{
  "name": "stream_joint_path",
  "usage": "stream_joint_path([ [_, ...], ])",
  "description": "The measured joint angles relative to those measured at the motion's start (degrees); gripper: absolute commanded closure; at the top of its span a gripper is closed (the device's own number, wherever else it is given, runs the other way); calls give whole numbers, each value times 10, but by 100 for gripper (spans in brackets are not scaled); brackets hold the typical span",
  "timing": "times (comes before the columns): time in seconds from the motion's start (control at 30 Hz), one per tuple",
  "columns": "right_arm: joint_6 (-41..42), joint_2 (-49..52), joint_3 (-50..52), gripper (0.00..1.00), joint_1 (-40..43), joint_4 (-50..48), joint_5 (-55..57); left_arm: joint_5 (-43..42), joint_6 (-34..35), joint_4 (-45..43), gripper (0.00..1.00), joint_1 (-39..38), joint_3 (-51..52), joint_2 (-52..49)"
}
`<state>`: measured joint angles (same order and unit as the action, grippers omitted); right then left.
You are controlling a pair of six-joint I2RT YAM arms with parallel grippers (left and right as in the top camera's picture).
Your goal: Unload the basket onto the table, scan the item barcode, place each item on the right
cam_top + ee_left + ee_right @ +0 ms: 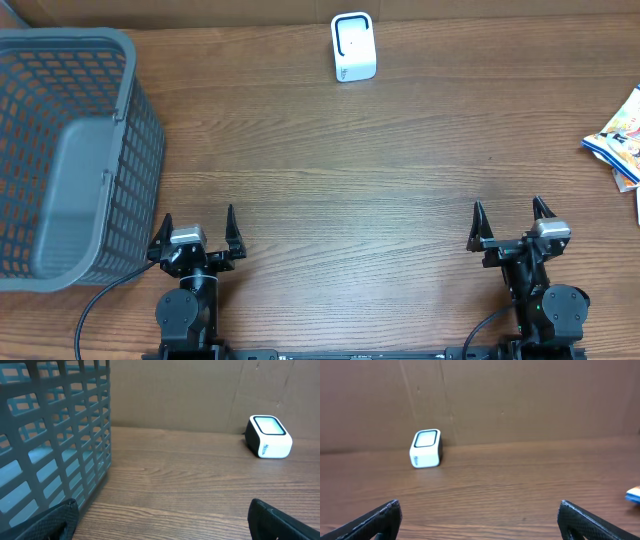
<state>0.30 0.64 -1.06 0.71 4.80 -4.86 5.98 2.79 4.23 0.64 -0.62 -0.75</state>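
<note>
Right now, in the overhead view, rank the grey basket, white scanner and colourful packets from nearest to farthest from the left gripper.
Measured from the left gripper:
1. grey basket, close beside it, on the table's left.
2. white scanner, at the far edge, near the middle.
3. colourful packets, at the right edge.

You see the white scanner (353, 47), its dark-framed window facing up, standing far back at centre, while colourful packets (620, 135) lie flat at far right, cropped by the frame.

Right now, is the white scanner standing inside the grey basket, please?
No, the scanner stands on the table, well apart from the basket.
</note>
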Motion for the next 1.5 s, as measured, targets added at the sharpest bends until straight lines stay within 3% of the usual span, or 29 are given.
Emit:
stream_joint_path([
  [0.3,-63,0,0,0,0,0,5,0,0,0,0,0,0,0],
  [1.5,-50,0,0,0,0,3,19,0,0,0,0,0,0,0],
])
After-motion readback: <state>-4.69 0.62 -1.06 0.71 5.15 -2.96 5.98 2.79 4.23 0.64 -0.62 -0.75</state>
